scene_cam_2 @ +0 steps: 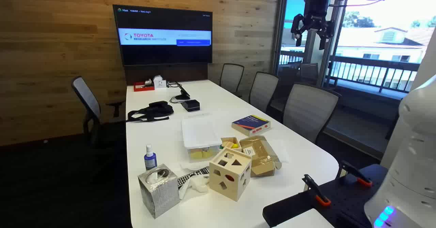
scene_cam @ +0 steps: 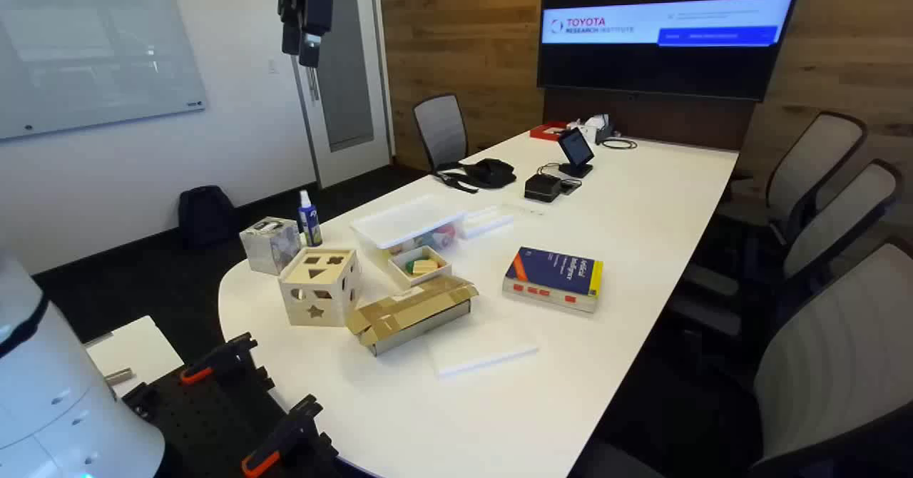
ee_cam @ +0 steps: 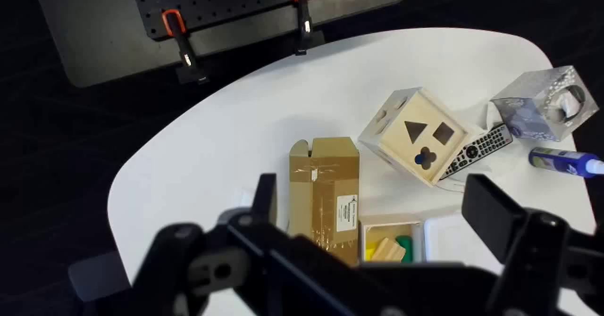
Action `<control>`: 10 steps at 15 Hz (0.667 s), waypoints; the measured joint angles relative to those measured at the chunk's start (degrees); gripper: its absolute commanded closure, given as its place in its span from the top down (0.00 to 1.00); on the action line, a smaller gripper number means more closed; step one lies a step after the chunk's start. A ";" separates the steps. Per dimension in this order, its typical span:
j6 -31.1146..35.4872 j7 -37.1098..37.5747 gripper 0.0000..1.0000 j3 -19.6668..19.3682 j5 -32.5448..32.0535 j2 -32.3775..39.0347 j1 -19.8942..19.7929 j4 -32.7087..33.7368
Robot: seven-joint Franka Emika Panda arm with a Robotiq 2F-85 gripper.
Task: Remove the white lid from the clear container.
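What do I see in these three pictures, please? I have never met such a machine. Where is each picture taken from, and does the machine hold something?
The machine is a white robot arm ending in a black, two-fingered hand. Two pictures come from cameras standing outside it; the downward-looking one comes from a camera carried on the arm. On the white table are a clear container with a white lid on top, a wooden cube with cut-out holes, a cardboard box, a thick book, a tissue box and a spray bottle, among other things. The hand hangs open above the table, holding nothing.
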 measured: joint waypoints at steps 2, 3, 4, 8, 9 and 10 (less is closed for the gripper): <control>0.01 0.00 1.00 0.00 0.00 0.00 0.00 0.00; 0.04 0.00 1.00 0.10 0.00 0.11 -0.01 0.00; 0.31 0.00 1.00 0.43 0.01 0.55 0.01 0.06; 7.10 1.70 1.00 4.48 3.34 6.96 0.96 0.44; 9.74 3.39 1.00 5.87 4.60 9.51 1.57 0.74; 12.53 4.81 1.00 7.18 5.66 12.25 2.33 1.17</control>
